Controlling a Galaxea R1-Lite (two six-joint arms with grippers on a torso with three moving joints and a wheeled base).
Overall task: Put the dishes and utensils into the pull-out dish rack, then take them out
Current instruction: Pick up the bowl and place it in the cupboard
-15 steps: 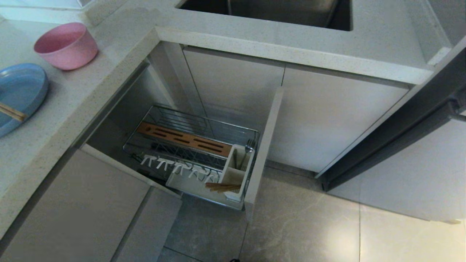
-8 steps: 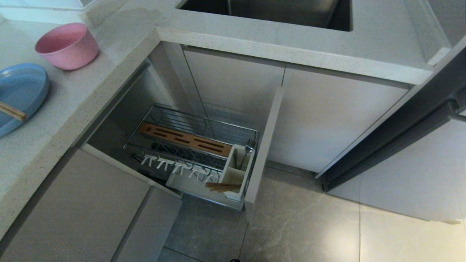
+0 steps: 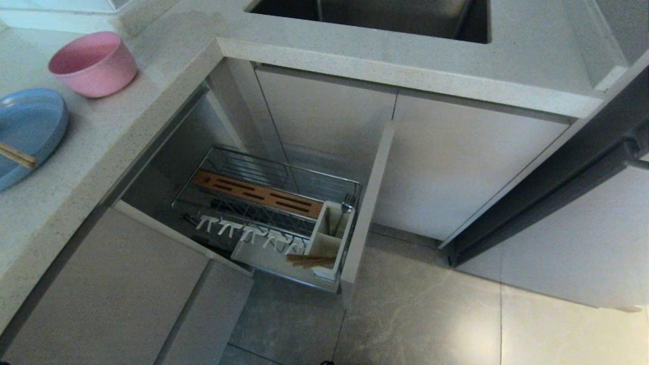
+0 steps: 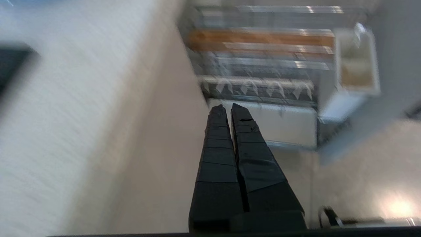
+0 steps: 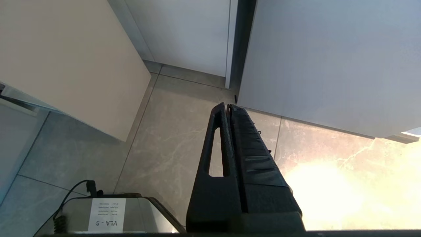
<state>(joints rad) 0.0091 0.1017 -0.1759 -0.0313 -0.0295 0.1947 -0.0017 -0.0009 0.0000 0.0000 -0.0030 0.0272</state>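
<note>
Left tool pressed together, empty, pointing down above pulled-out dish rack. Right tool together, parked over floor. Pink bowl, blue plate far left on bench; chopsticks in the rack's caddy.

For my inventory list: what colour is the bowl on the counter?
Pink; the bowl shows best in the head view.

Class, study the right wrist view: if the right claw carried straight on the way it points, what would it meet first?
Probably the grey tiled floor just before the base of the pale cabinet door. The shut right claw aims at that seam; depth is unclear, so the door's foot is possible instead.
</note>
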